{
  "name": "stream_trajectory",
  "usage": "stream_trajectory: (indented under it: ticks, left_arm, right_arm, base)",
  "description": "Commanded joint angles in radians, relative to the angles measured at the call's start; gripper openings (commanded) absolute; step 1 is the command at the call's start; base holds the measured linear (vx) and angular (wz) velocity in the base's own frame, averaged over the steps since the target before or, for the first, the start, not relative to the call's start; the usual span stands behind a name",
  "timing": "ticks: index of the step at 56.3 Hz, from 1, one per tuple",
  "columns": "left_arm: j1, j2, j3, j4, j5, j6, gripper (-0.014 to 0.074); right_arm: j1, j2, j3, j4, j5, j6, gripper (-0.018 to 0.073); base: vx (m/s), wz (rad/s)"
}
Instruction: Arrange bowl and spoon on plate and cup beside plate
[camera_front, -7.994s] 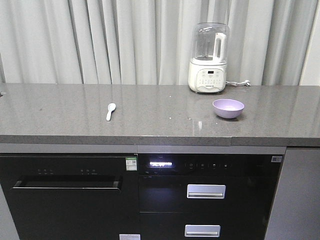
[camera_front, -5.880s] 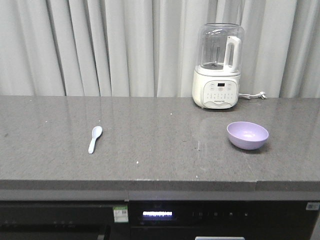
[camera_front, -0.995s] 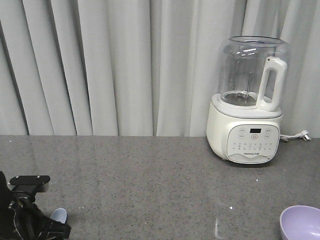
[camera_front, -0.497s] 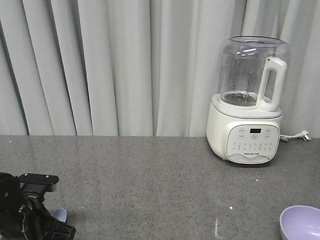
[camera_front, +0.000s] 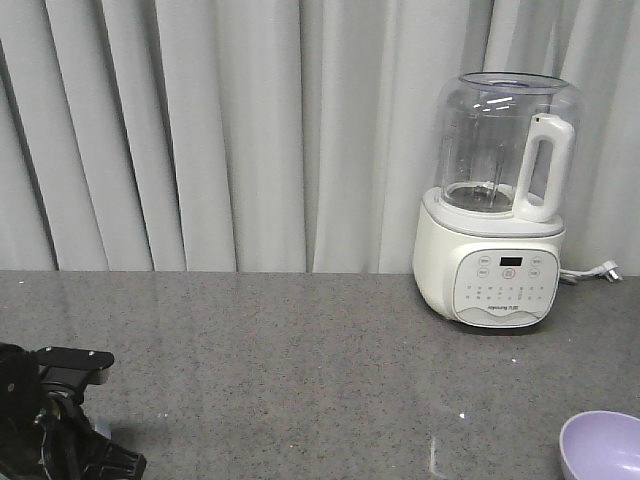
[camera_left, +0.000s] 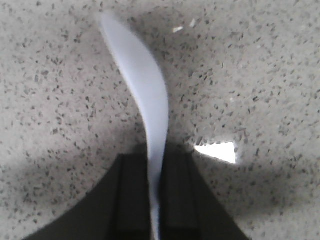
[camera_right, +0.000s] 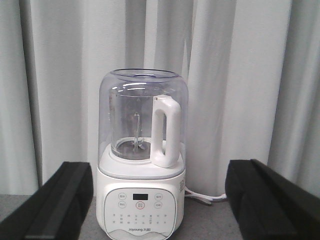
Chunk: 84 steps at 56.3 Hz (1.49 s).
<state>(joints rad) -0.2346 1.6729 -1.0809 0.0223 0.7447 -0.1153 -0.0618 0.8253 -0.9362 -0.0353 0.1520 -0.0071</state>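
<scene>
- Left wrist-mounted view: left gripper (camera_left: 155, 167), dark matte fingers (camera_left: 132, 192) clamped on the spoon (camera_left: 145, 95), one pad on either side of its thin handle.
- Spoon: white, smooth, gently S-curved. Its long axis runs from between the fingers away from the wrist, leaning slightly left. The broader part lies beyond the fingertips and the far tip is blurred. It sits well left of the blender (camera_front: 497, 200) and nearer the front; whether it touches the countertop (camera_front: 300, 350) cannot be told.
- Countertop: grey speckled stone, polished.
- Blender: cream plastic base with button panel, clear rounded jug, white handle. It stands upright just before the curtain (camera_front: 250, 130).
- Curtain: pale grey pleated fabric.
- Bowl (camera_front: 602, 445): lavender, smooth, round, open side up. It is in front of the blender, slightly right, and cut by the frame edge.
- Right gripper (camera_right: 159, 187): black blocky fingers spread wide with nothing between them, facing the blender.
</scene>
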Motion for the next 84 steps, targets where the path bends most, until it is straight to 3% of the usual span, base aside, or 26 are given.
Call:
stream_trajectory:
  ticks: [1,18,24,28,33,43,47,52,63,71,78,84]
  left_arm:
    - [-0.002,-0.023,-0.011,-0.008,0.042,0.025,-0.001]
    - [-0.002,-0.108,-0.061,-0.014,0.034,0.049,-0.0008]
    - [-0.002,-0.18,-0.119,-0.014,0.037,0.062,-0.0008]
    - [-0.002,-0.241,-0.162,-0.017,0.044,0.062,-0.0008]
    - [-0.002,-0.319,-0.203,-0.022,0.045,0.062,-0.0008]
    - [-0.002,-0.426,-0.233,-0.022,0.032,0.063,-0.0007]
    - [-0.002,-0.448,-0.233,-0.022,0.037,0.072,-0.0006]
    - [-0.002,-0.462,-0.233,-0.022,0.047,0.086,-0.0006]
    - [-0.002,-0.466,-0.232,-0.022,0.06,0.086,-0.0006]
    - [-0.002,-0.466,-0.232,-0.022,0.059,0.087,-0.0006]
    - [-0.002,-0.466,-0.232,-0.022,0.059,0.088,-0.0006]
    - [-0.002,-0.466,-0.232,-0.022,0.062,0.087,-0.0006]
  right_arm:
    - [-0.003,-0.004,-0.034,-0.009,-0.083,-0.007,0.0584]
    - [-0.003,-0.004,-0.034,-0.008,-0.071,-0.007,0.0582]
    - [-0.003,-0.007,-0.034,-0.008,-0.001,-0.007,0.0576]
    - [-0.005,-0.007,-0.036,-0.009,0.096,-0.005,0.0568]
    - [-0.005,0.017,-0.075,-0.029,0.296,0.068,0.056]
    - [-0.005,0.154,-0.218,-0.203,0.67,0.274,0.0557]
    - [-0.005,0.209,-0.249,-0.258,0.769,0.285,0.0557]
    - [-0.005,0.265,-0.252,-0.277,0.832,0.293,0.0549]
    - [-0.016,0.371,-0.239,-0.28,0.836,0.313,0.0546]
    - [-0.113,0.421,-0.239,-0.224,0.825,0.275,0.0546]
    - [-0.239,0.47,-0.239,-0.043,0.809,0.125,0.0546]
    - [-0.288,0.513,-0.239,0.086,0.768,0.064,0.0546]
  base:
    - [0.0,0.0]
    - [0.0,0.0]
    - [0.0,0.0]
    - [0.0,0.0]
    - [0.0,0.0]
    - [0.0,0.0]
    - [0.0,0.0]
    - [0.0,0.0]
    - [0.0,0.0]
    - [0.0,0.0]
    - [0.0,0.0]
    - [0.0,0.0]
